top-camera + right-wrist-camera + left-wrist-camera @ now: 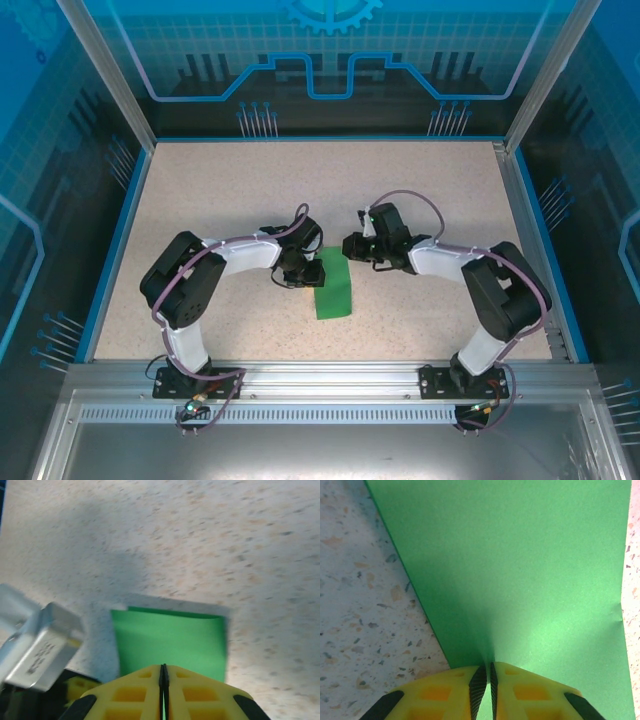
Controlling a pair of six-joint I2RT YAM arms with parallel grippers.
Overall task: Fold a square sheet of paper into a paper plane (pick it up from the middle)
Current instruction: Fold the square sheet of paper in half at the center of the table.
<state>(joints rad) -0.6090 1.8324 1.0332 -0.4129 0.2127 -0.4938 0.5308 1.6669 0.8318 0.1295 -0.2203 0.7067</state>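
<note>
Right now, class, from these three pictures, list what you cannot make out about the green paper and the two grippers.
Top view: the left gripper covers part of the green paper; any creases are too small to see.
Left wrist view: the frame's top and bottom cut off the paper's outline.
Right wrist view: blurred; the shut right gripper hides the paper's near edge, so a grip there is unclear.

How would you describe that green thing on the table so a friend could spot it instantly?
Find the speckled beige table inside the blue-walled enclosure, then look at the gap between the two arms. There lies the green sheet of paper, pinched by the left gripper. It is the only flat, bright green thing among black-and-white machinery.
</note>
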